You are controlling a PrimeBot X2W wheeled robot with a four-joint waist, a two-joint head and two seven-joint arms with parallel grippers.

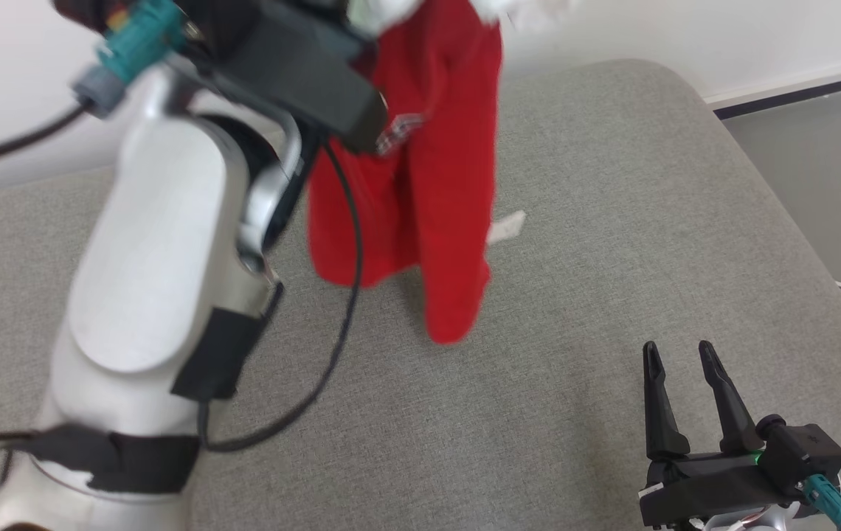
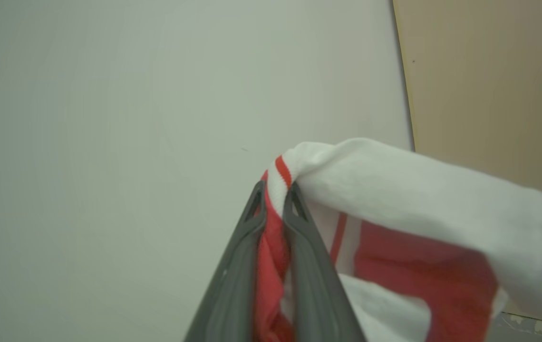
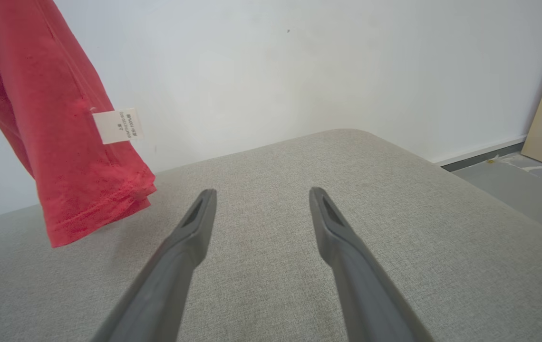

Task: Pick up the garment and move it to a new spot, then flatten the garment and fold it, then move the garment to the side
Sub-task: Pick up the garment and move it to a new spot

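– While the garment [image 1: 420, 206] hangs at the upper middle, is it picked up?
– Yes, the left claw [image 2: 275, 190] clenches its white edge; the right claw [image 1: 679, 348] is spread, empty. Placing, flattening, folding remain, I think.

- Left arm [image 1: 155, 251] raised at 9 o'clock, forearm reaching toward 12; left claw [image 2: 275, 194] pinched tight on garment [image 2: 394, 190].
- Right claw [image 1: 678, 348] low at 4 o'clock, fingers parted, pointing toward 12.

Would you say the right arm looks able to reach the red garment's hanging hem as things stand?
Probably yes: the right gripper is open, and nothing stands between it and the garment, which hangs from the left gripper over the grey cushion.
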